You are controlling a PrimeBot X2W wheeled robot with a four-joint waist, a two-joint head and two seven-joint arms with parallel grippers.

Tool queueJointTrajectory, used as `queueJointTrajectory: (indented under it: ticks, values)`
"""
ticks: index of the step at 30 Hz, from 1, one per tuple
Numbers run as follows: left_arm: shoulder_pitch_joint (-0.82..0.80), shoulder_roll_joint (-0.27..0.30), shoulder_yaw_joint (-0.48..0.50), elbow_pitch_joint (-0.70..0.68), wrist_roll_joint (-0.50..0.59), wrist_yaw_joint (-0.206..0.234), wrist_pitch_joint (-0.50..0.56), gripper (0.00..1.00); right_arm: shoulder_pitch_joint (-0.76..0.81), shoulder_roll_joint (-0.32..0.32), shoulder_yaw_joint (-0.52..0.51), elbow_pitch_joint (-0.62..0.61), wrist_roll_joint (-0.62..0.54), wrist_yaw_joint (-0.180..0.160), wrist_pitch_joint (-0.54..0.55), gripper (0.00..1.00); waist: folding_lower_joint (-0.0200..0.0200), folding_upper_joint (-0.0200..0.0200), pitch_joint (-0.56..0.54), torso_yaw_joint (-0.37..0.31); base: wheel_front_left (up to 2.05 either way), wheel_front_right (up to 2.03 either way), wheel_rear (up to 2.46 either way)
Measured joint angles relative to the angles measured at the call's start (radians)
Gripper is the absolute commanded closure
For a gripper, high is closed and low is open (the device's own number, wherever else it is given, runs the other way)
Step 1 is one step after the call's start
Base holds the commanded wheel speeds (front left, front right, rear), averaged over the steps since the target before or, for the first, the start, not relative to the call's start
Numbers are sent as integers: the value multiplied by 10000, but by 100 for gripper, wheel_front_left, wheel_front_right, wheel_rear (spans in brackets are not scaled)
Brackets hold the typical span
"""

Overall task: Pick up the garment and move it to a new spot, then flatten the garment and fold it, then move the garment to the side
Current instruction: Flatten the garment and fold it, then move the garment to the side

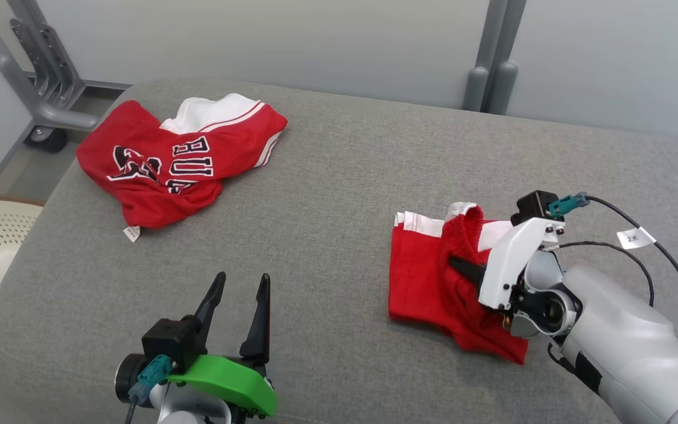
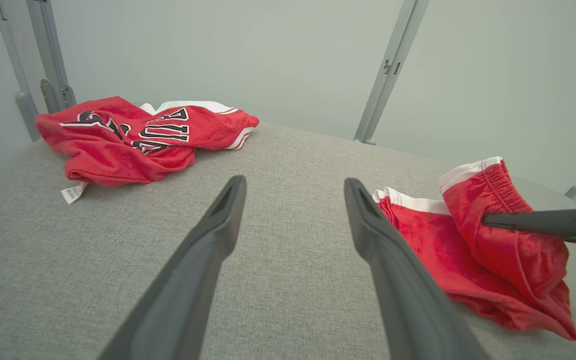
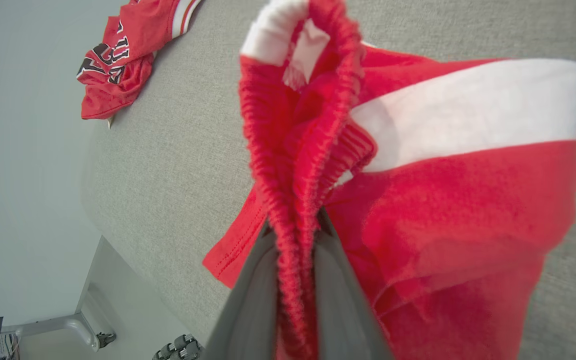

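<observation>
On the right of the grey desk (image 1: 327,206), red shorts (image 1: 427,277) lying bunched, right pincer (image 1: 459,263) clamped on their elastic waistband, left pincer (image 1: 242,282) spread wide above the near edge, red jersey (image 1: 162,165) crumpled far left.

**A:** so where's each cam actually sitting?

**B:** head one's up high, looking forward and down over the whole grey fabric-covered table (image 1: 339,176). Left wrist one sits low, nearly skimming the top, and stares out between the fingers of its own left claw (image 2: 294,182) toward the pale grey wall (image 2: 268,60).

**A:** and the right wrist?

**B:** super close and rolled sideways, so the table edge runs diagonal. It looks along the right claw (image 3: 295,225) straight into the red shorts with a white band (image 3: 468,200). All three views catch those shorts, plus the crumpled red jersey with black lettering (image 1: 162,165) at the far-left corner.
</observation>
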Motion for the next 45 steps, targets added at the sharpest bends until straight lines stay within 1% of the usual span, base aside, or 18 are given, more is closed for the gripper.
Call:
queueJointTrajectory:
  ticks: [1,2,3,4,6,7,8,10,13,14,16,19,23,28,32,38,41,45]
  values:
    - [2,0,8,4,0,0,0,0,-22,59,75,61,-77,-100,15,76,0,0,-19,80,0,0,0]
    - [8,0,21,4,0,2,-2,0,-54,127,148,107,-163,-115,63,69,0,-1,-40,149,0,0,0]
    - [28,-2,44,2,-2,2,-2,0,-107,205,221,148,-238,-182,121,68,0,-1,-63,209,0,0,0]
    - [60,-2,75,2,-2,4,-2,0,-183,284,293,188,-318,-234,161,65,0,0,-89,253,0,0,0]
    - [140,-2,115,2,-4,4,-2,0,-349,412,430,278,-481,-372,217,52,0,-1,-139,301,0,0,0]
    - [156,-2,117,0,-19,6,-2,0,-430,451,477,345,-554,-460,217,4,0,0,-154,312,0,0,0]
    - [172,-2,123,-4,-48,8,-2,0,-495,462,531,401,-617,-462,221,0,0,-1,-159,312,0,0,0]
    - [190,-4,121,-4,-102,79,-2,0,-593,476,568,477,-683,-541,234,0,0,0,-161,299,0,0,0]
    - [198,-21,219,-4,-102,79,-4,0,-740,529,721,477,-842,-531,320,0,0,0,-180,241,0,0,0]
    - [202,-19,249,-4,-104,79,-4,0,-802,558,794,458,-907,-476,318,0,0,0,-193,208,0,0,0]
    - [218,-21,263,-4,-104,79,-6,0,-917,566,880,318,-1057,-255,307,0,0,0,-228,133,0,0,0]
    - [254,-25,282,-4,-104,79,-13,0,-1040,546,849,198,-1083,-159,257,0,0,0,-270,50,0,0,0]
    - [384,-25,391,-29,-104,81,-15,0,-1261,384,708,35,-1145,-2,-111,0,0,0,-359,-162,0,0,0]
    - [497,-25,464,-194,-102,88,-17,0,-1224,-171,263,98,-1070,4,-531,0,1,0,-453,-495,0,0,0]
    - [504,-23,489,-328,-98,90,-17,0,-779,-370,-29,255,-815,-56,-767,0,0,0,-457,-774,0,0,0]
    - [510,-13,378,-533,-71,90,-10,0,220,-433,-477,640,-263,-268,-1164,0,0,0,-245,-1044,0,0,0]
    - [509,-13,280,-575,-35,90,17,0,495,-403,-746,769,73,-270,-1289,0,1,0,-71,-1085,0,0,0]
    - [506,-2,222,-612,163,90,102,0,692,-197,-1060,865,439,-259,-1475,0,1,0,164,-1057,0,0,0]
